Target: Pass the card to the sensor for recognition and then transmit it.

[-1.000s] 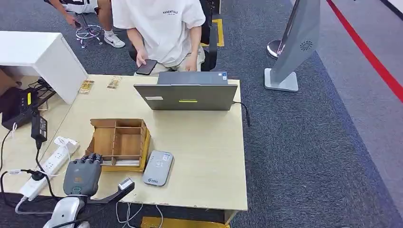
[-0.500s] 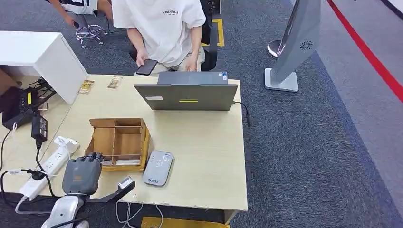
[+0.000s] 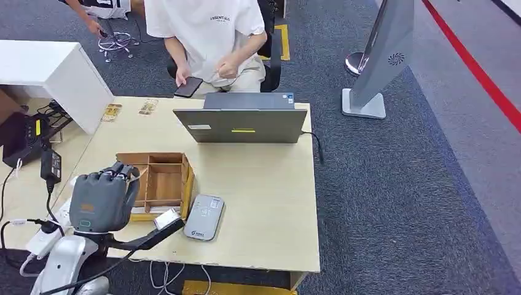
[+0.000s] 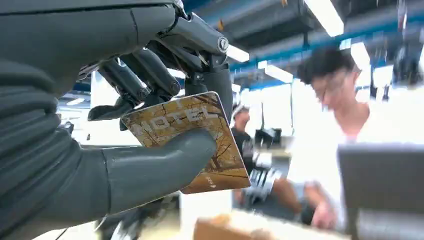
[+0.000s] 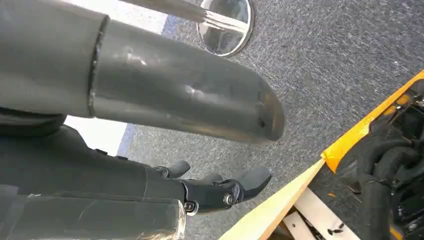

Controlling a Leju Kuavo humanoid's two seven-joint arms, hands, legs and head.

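**Card held above the wooden tray**

Fingers of the left hand point(image 3: 101, 200) pinch a brown patterned card point(image 4: 192, 140) against the thumb, above the wooden divided tray point(image 3: 166, 184). The grey card sensor point(image 3: 204, 217) lies just beside the tray on the table point(image 3: 264, 203). The right hand point(image 5: 150, 150) holds nothing, fingers apart over the carpet. A person point(image 3: 209, 37) sits behind the laptop point(image 3: 241, 125).

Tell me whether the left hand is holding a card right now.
Yes: the left hand pinches the card, printed HOTEL, between thumb and fingers.
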